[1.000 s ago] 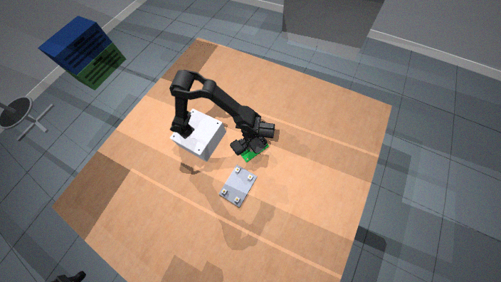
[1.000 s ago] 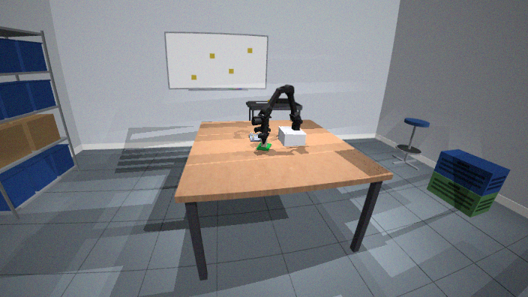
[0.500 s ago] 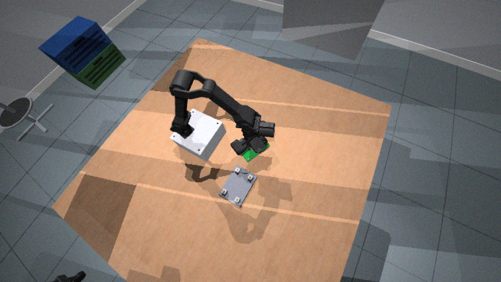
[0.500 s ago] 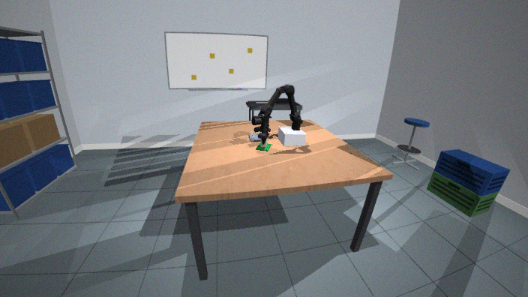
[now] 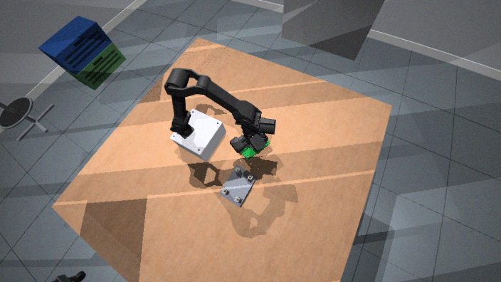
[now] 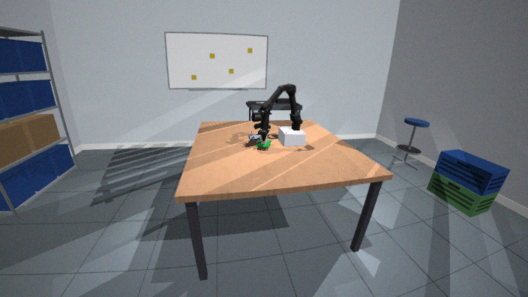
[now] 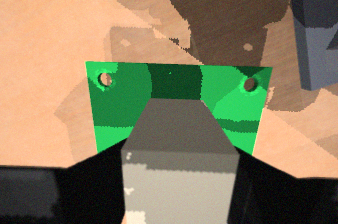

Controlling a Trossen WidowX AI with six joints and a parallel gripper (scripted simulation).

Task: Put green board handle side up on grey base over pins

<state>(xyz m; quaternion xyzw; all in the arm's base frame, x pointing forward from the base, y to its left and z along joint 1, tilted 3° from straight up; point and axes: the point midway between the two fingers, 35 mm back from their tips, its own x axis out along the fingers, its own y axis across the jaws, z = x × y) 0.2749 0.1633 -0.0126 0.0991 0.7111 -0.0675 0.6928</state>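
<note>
Green board (image 5: 248, 152) (image 6: 264, 144) (image 7: 240, 107) near grey base (image 5: 237, 186) (image 6: 254, 136) (image 7: 322, 55); pincer (image 5: 249, 147) (image 6: 264, 140) (image 7: 175, 139) partly open, clamped on the board's square handle (image 6: 264, 141) (image 7: 180, 160). Base: four posts, uncovered.

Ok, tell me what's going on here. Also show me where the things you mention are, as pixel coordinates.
The robot's gripper (image 5: 255, 145) (image 6: 263, 140) (image 7: 175, 139) is shut on the handle (image 7: 180, 190) of a green board (image 5: 248, 152) (image 6: 265, 145) (image 7: 170, 80), which appears to be lifted just off the table (image 5: 295, 219) (image 6: 288, 169) (image 7: 30, 120). The grey base (image 5: 238, 186) (image 6: 254, 136) (image 7: 322, 60) sits beside it. Its four posts are bare, so the board has yet to go onto the pins.
</note>
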